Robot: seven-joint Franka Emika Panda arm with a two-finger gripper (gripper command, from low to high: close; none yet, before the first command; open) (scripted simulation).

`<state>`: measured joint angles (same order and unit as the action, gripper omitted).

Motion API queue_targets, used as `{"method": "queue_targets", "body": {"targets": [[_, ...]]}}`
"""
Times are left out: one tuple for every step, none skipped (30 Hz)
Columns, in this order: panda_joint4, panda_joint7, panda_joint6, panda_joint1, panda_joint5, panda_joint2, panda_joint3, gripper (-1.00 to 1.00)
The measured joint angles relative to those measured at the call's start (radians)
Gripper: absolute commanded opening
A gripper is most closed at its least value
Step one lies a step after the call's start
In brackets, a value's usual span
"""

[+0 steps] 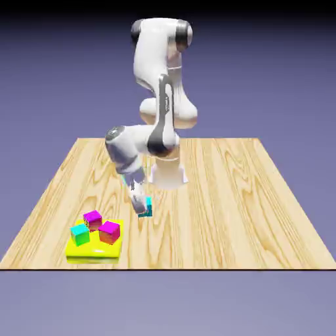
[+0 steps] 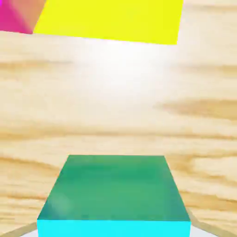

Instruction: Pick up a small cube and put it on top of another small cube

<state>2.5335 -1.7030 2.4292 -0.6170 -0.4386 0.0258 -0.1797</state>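
Observation:
The small cube (image 1: 146, 208), teal-cyan all over, sits between the fingers of my gripper (image 1: 144, 210), which is shut on it. It is low over the wooden table, just to the exterior view's right of the yellow plate. In the hand view the small cube (image 2: 115, 194) fills the bottom middle, and only grey slivers of my fingertips (image 2: 207, 228) show at its lower corners. Whether the cube touches the table I cannot tell. Other cubes stand on the plate: a magenta one (image 1: 92, 219), a magenta-red one (image 1: 109, 231), and a cyan-topped one with green sides (image 1: 80, 234).
The yellow plate (image 1: 94, 251) lies near the table's front edge at the exterior view's left. In the hand view the yellow plate (image 2: 111, 18) shows along the top, with a corner of a magenta cube (image 2: 13, 16) at the upper left. The wooden table (image 1: 249, 203) spreads to the right.

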Motion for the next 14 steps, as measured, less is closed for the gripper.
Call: {"method": "queue_targets", "body": {"targets": [[-0.031,-0.032,-0.021,-0.021,0.012,0.004,0.01,-1.0],[-0.062,-0.063,-0.041,-0.049,0.024,0.009,0.021,-1.0],[-0.093,-0.095,-0.062,-0.096,0.035,0.013,0.031,-1.0],[-0.125,-0.127,-0.082,-0.136,0.047,0.017,0.041,-1.0],[-0.156,-0.158,-0.103,-0.165,0.059,0.022,0.051,-1.0],[-0.168,-0.171,-0.111,-0.175,0.064,0.023,0.055,-1.0],[-0.168,-0.171,-0.111,-0.163,0.064,0.023,0.055,-1.0],[-0.161,-0.161,-0.068,-0.16,0.052,0.059,0.049,-1.0],[-0.153,-0.151,-0.024,-0.156,0.039,0.094,0.043,-1.0],[-0.145,-0.141,0.019,-0.153,0.027,0.129,0.036,-1.0],[-0.137,-0.131,0.063,-0.149,0.015,0.164,0.03,-1.0],[-0.137,-0.131,0.063,-0.149,0.015,0.165,0.029,1.0],[-0.137,-0.131,0.062,-0.149,0.016,0.165,0.03,1.0],[-0.137,-0.131,0.062,-0.149,0.016,0.165,0.03,1.0]]}}
